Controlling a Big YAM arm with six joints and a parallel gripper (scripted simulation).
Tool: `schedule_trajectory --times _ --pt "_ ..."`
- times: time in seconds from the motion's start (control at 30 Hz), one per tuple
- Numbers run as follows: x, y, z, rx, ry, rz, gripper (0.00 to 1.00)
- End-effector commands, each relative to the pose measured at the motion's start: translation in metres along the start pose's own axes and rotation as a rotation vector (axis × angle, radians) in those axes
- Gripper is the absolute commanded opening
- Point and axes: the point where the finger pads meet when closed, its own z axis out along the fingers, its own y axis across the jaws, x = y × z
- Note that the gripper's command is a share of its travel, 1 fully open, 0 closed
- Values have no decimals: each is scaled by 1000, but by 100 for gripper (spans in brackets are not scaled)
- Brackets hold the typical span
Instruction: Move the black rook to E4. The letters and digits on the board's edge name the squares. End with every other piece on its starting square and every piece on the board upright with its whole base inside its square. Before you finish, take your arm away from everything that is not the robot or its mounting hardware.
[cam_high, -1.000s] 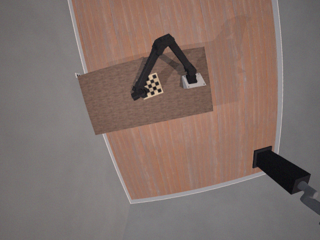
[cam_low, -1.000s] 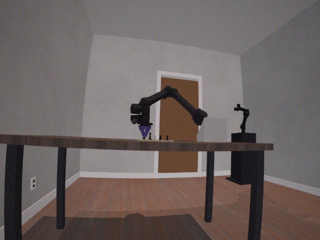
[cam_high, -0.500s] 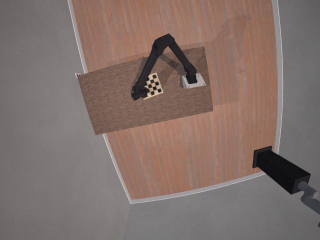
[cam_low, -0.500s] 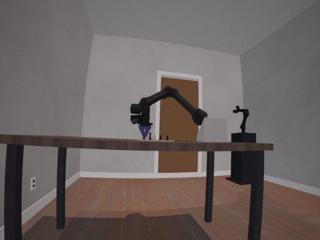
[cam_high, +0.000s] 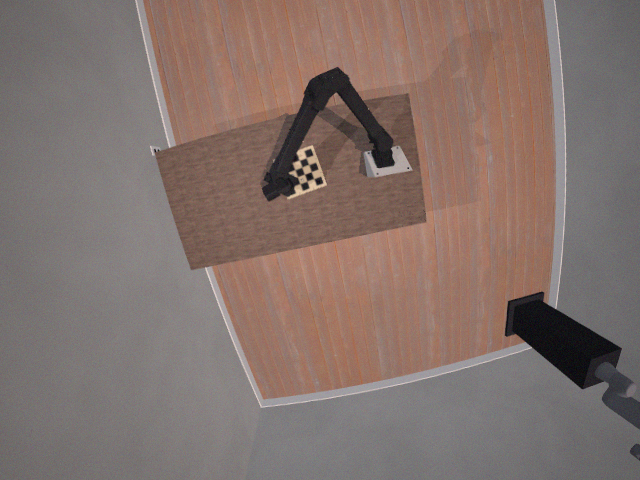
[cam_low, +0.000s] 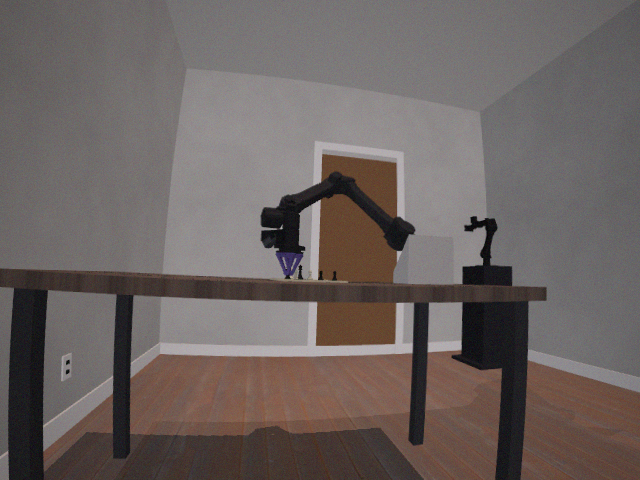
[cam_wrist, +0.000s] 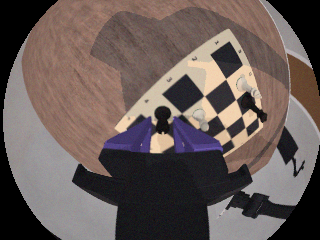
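Observation:
The chessboard (cam_high: 315, 160) (cam_low: 330, 281) (cam_wrist: 220, 96) lies on the table near the arm's base. My gripper (cam_wrist: 160, 128) (cam_low: 288, 272) has purple fingers and points straight down at the board's near edge. A black piece (cam_wrist: 160, 115) stands upright on a light square between the fingertips, with a small gap showing on each side. Its shape is too small to tell for sure. The fingers are slightly open. In the top view the wrist (cam_high: 272, 189) hides the fingers and this piece. Other pieces stand further along the board: a white one (cam_wrist: 199, 118) (cam_low: 309, 274), another white one (cam_wrist: 244, 84) and a black one (cam_wrist: 252, 104).
The brown table (cam_high: 232, 227) (cam_low: 155, 288) carries the board and the arm's grey base (cam_high: 386, 164). A black pedestal with another robot arm on it is beyond the table's right end. A door (cam_low: 356, 289) is in the back wall.

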Motion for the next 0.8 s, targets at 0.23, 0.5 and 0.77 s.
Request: schedule_trajectory --times 0.23,0.5,0.77 --pt "-3 1 1 -2 -7 -1 35" --pt "-8 8 -23 -26 -30 9 35" --pt "-17 12 -57 -47 -40 27 35"
